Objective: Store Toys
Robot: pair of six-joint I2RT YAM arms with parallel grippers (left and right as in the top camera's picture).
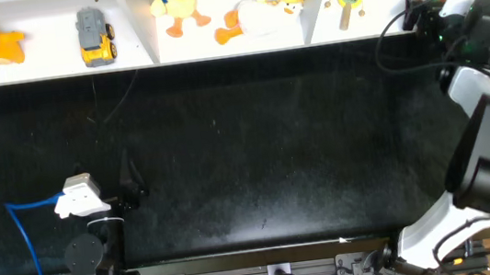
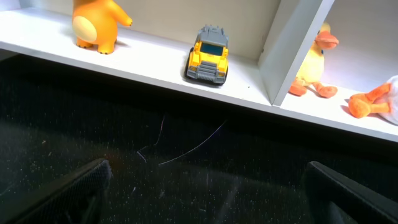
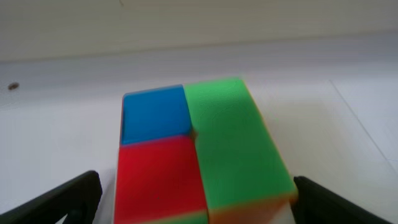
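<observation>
The multicoloured cube (image 3: pixel 199 155) sits on the white floor of the shelf (image 1: pixel 327 43), in the end compartment at about 1 o'clock on the top view. This looks like the release step. To finish it well, I would back the right gripper (image 3: pixel 202 205) straight out along its line of approach. It should stay level and the jaws should stay wide, so that neither finger drags a corner and turns the cube or pulls it off the ledge.

The right gripper's fingers (image 3: pixel 68 196) are spread wide and flank the cube without pinching it. The blue-and-red side has a visible gap. I cannot tell whether the green side is touched.

The left gripper (image 2: pixel 208 199) hangs well above the black mat (image 1: pixel 274 153) at about 9 o'clock, spread apart and holding nothing.
</observation>
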